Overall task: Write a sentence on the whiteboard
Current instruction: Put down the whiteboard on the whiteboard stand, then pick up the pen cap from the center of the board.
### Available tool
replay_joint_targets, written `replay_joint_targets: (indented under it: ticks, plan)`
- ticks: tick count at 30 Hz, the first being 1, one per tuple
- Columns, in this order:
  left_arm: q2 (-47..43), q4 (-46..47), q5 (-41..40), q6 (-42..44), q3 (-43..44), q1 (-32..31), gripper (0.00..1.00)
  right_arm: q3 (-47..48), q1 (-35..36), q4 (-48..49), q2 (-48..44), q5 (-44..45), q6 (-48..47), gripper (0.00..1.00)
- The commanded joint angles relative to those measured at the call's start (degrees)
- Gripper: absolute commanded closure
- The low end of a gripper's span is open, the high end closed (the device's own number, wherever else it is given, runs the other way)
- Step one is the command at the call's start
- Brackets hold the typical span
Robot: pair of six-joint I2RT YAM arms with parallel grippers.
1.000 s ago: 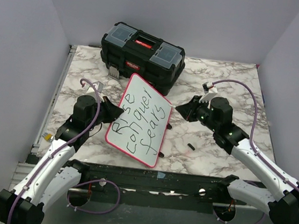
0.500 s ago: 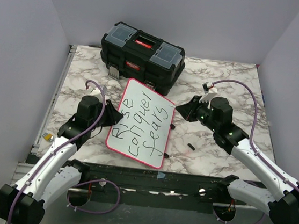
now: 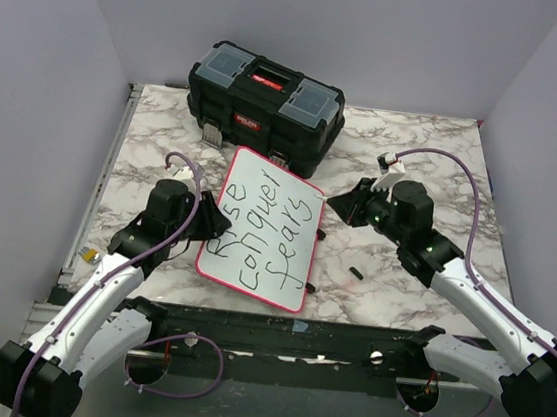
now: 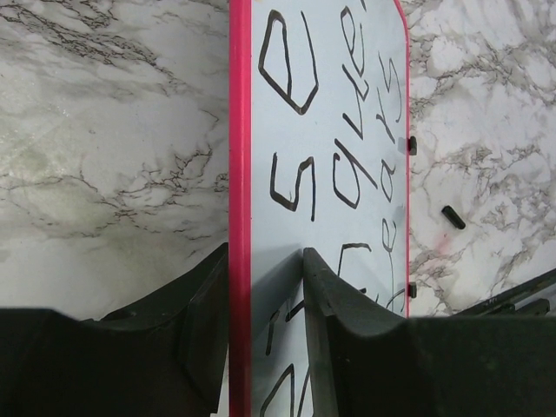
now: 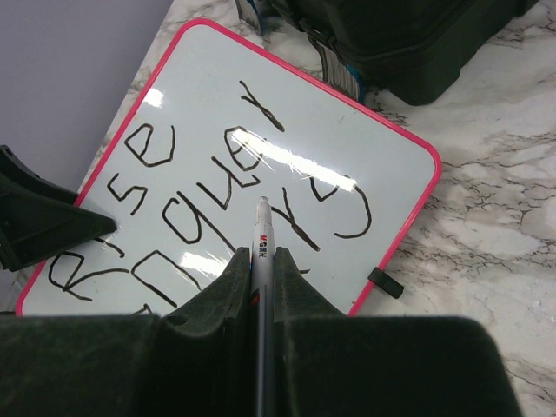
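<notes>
Blk toolbox (image 3: pixel 267 91) at back of marble table (image 3: pixel 439 171)

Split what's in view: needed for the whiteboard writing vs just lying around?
Job: whiteboard, the sentence on it, marker in the right gripper, left gripper at the board's edge.
Lying about: toolbox behind the board, small black piece on the table.
</notes>
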Motion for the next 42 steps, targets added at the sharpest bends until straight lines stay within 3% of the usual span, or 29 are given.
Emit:
replay_joint_targets:
  ticks: [1,21,32,36,42]
  plan:
    - [-1.0,-5.5,-0.9,2.1,2.3,-0.2,0.59,0.1,0.3,-0.6,0.1,-0.4,0.6,0.99]
    - [-3.6,-16.9,-8.3,9.9,17.3,-0.3,0.37,5.3,0.3,-5.7,-1.0,2.1,-1.6,0.99]
    - [-3.5,-15.0,3.3,16.2,21.7,-1.0,0.34,11.7,0.3,-10.2,-6.7,13.1,-2.2,0.99]
    - [-0.7,-11.7,6.4,17.7,21.2,-3.0,0.34,16.5,0.3,-12.2,-7.3,16.0,-2.8,0.99]
    - [6.2,-7.0,5.4,19.8,23.7,-12.4,0.34,23.7,0.3,-16.2,-7.2,20.3,-3.2,0.99]
